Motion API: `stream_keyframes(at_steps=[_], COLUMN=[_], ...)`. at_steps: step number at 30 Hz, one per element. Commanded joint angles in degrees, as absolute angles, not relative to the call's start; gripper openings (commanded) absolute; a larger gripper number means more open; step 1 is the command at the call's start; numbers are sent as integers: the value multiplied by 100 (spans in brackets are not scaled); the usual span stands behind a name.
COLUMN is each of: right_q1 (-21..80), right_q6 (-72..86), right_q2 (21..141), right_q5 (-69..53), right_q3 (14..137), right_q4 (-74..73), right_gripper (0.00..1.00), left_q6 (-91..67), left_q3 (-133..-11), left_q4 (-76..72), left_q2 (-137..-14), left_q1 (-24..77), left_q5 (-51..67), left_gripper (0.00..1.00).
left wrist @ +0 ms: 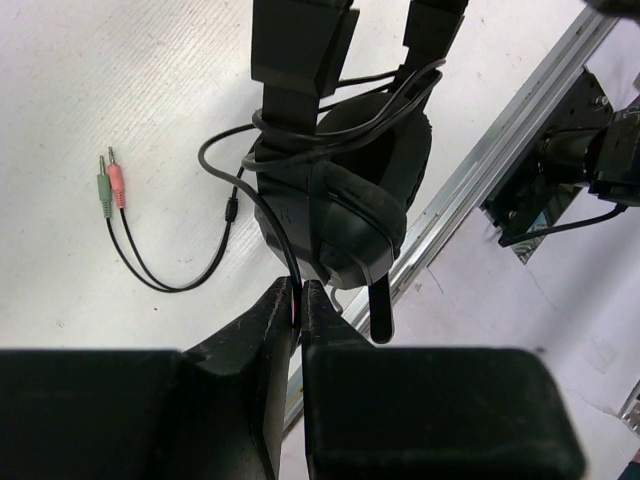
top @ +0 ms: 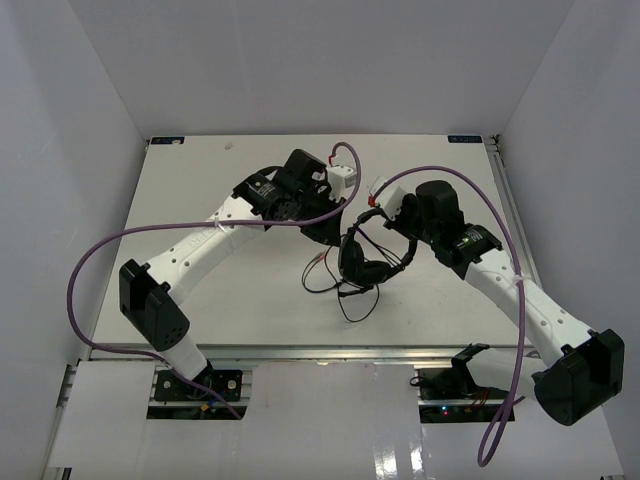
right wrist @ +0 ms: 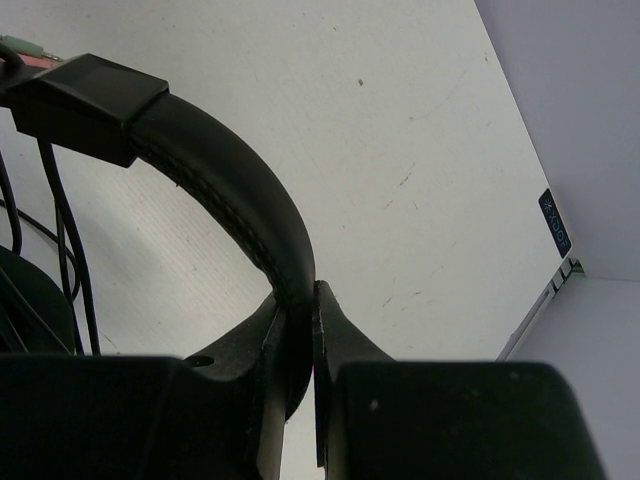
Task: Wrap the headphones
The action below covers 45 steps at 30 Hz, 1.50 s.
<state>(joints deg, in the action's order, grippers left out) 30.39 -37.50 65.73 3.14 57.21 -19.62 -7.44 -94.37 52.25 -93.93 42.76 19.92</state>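
The black headphones (top: 366, 262) hang at mid-table, earcups together. My right gripper (top: 386, 218) is shut on the arched headband (right wrist: 225, 175), pinching it between the jaws (right wrist: 298, 312). My left gripper (top: 338, 236) is just left of the earcups and is shut on the thin black cord (left wrist: 297, 300). In the left wrist view the cord is looped a few times around the earcups (left wrist: 350, 205) and the slider arms. The loose end trails left over the table to the pink and green plugs (left wrist: 111, 186), which also show in the top view (top: 318, 260).
Purple arm cables (top: 150, 232) arc over the left and right of the white table (top: 200, 290). Slack cord loops lie in front of the headphones (top: 352, 305). The table's metal front rail (left wrist: 500, 140) and the right arm's base (top: 455, 375) are close by.
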Motion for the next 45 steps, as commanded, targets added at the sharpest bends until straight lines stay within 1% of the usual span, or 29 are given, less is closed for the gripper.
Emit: stream_keyframes(at_steps=[1, 5, 13, 17, 22, 25, 27, 30, 36, 41, 45], right_q1=[3034, 3027, 3032, 3033, 3149, 3181, 3202, 3213, 3226, 3243, 3337], right_q6=[-3674, -3674, -3686, -3750, -3696, -3550, -3474, -3343, -2992, -2988, -3079], right_q2=[6526, 6504, 6537, 6496, 6528, 6481, 6410, 6234, 5970, 5734, 5699], right_q5=[293, 454, 622, 818, 1413, 1723, 1930, 2094, 2101, 2059, 2099], right_q3=[5889, 5880, 5887, 5812, 5776, 5734, 5635, 5466, 5249, 5118, 4947], right_q4=[-1606, -1557, -1455, -1274, -906, -690, -561, -258, -132, -88, -70], right_gripper=[8, 8, 8, 8, 8, 8, 8, 8, 8, 8, 8], left_q6=[-628, -458, -334, -705, -2042, -2942, -3532, -4347, -6090, -6550, -6674], left_q3=[-9208, -8951, -8642, -8458, -8538, -8546, -8434, -8189, -7559, -7340, -7523], left_q4=[5117, 5142, 5227, 4976, 4271, 3765, 3375, 2731, 1681, 1412, 1230], left_q2=[-8916, -8747, -8425, -8207, -8187, -8243, -8196, -8053, -7730, -7619, -7782], left_q1=[4269, 4220, 4141, 4105, 4096, 4096, 4096, 4085, 3914, 3695, 3643], left_q5=[1803, 1392, 1357, 2221, 3896, 4270, 4398, 4277, 3464, 2955, 2758], left_gripper=[16, 12, 10, 10, 7, 7, 5, 4, 2, 0, 0])
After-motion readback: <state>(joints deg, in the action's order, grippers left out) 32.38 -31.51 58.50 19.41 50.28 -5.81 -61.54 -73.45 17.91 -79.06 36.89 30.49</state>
